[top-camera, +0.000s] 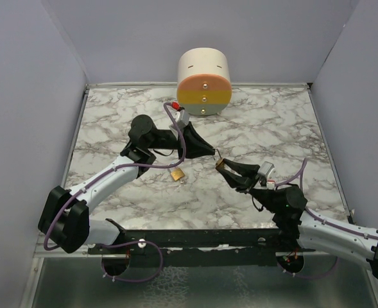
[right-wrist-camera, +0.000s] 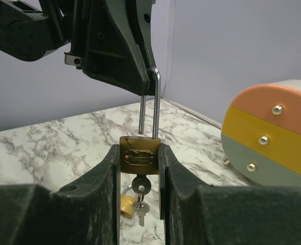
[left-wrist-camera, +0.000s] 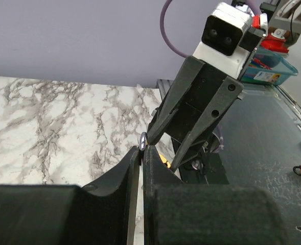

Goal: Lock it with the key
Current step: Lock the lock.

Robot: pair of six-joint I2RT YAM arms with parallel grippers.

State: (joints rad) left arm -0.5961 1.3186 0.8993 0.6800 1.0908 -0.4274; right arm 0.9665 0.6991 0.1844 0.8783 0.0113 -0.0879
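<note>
The padlock [right-wrist-camera: 139,157] hangs in the air over the middle of the worktop [top-camera: 272,128], a little toward 3 o'clock of centre, shared between both arms. The right gripper [top-camera: 221,165] has its fingers [right-wrist-camera: 108,171] clenched on the two narrow edges of the brass body, keyhole facing down. This keeps the body from turning and leaves the key [right-wrist-camera: 140,185] free beneath it, seated in the keyhole. The left gripper [left-wrist-camera: 142,149] reaches in from 10 o'clock, its fingers pinched tight on the top bend of the shackle [right-wrist-camera: 151,102]. That grip suits pushing the bar down into the body. In the right wrist view the shorter shackle leg seems to end just above its hole, so I judge the lock is not yet closed. A second padlock [top-camera: 176,174] with keys lies on the worktop toward 8 o'clock of the held one, untouched. A striped drum [top-camera: 204,80] stands at 12 o'clock, well apart from the work.
</note>
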